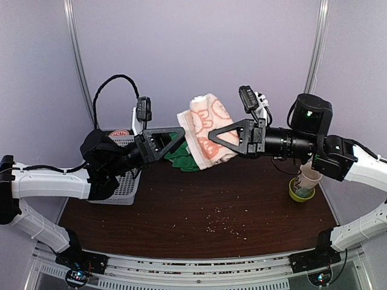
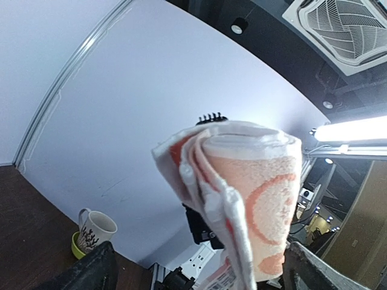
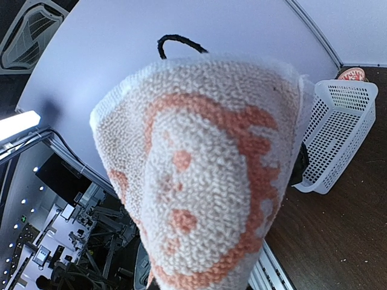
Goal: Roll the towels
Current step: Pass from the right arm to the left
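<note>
Pink towel (image 3: 199, 181) fills the right wrist view, its orange figures so close that the right claw's own fingers are hidden behind it. From above, the right claw (image 1: 213, 138) is clamped on that towel's right side and holds it up off the bench (image 1: 181, 211), over the middle of the far edge. The cloth hangs as a loose bundle. In the left wrist view its layers curl round one another, seen end-on.

Just left of the pink towel, the left claw (image 1: 176, 142) stands with its jaws wide apart, gripping nothing. Its fingers (image 2: 91, 272) show only as dark stubs at the bottom corners of its own view, cut off by the frame, with the towel beyond and between them.

Below the two claws the green towel (image 1: 181, 160) lies on the bench by the far edge. Only a small crumpled patch shows; the left claw and the pink towel hide the rest.

At the left edge sits a white perforated basket (image 1: 124, 181), half covered by the left arm. A red-and-white label (image 3: 351, 74) peeks over its rim, the lettering too small to read. At the right edge a mug (image 1: 309, 176) stands in a yellow-green saucer (image 1: 296, 194), partly behind the right arm; its side bears a dark plant print. Pale crumbs (image 1: 224, 222) dot the bench towards the near edge.
</note>
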Controlling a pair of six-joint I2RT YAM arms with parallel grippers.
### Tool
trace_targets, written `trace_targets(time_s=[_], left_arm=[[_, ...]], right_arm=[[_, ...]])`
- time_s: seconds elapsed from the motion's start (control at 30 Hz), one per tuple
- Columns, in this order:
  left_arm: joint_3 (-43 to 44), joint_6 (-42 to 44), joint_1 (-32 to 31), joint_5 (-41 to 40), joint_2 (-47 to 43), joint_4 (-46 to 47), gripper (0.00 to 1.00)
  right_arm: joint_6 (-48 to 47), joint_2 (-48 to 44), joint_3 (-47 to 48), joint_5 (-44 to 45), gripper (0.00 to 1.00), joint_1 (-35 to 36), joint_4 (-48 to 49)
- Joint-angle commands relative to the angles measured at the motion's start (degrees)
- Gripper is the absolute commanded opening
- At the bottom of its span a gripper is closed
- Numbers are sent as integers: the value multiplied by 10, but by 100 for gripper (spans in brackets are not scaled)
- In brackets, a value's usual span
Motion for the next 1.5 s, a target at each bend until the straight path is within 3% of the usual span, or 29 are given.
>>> trace_targets(time_s=[0.0,0.13,0.4,0.6,0.93,1.1,1.13,1.27,1.47], left_arm=[[23,-13,-6,31,-10,58,98],[36,-3,-16,34,-15,23,98],[52,18,-20,13,-30,-85,96],[69,35,-20,-10,-32,-171,71],[79,36,-20,-15,-20,-189,19],[88,40,-20,-12,-14,-190,0],[89,40,-20,-10,-13,-189,0],[86,43,-20,-19,-15,-185,0],[81,72,-17,-60,-41,-213,0]], right_arm=[[-16,17,31,8,0,3,-19],[-51,37,64,36,0,10,-89],[-161,74,145,174,0,43,-247],[-197,94,177,247,0,62,-306],[-218,102,181,278,0,71,-321],[-222,100,182,278,0,76,-322],[-220,98,181,277,7,76,-321],[-213,87,174,271,51,76,-312],[-199,60,166,273,85,68,-307]])
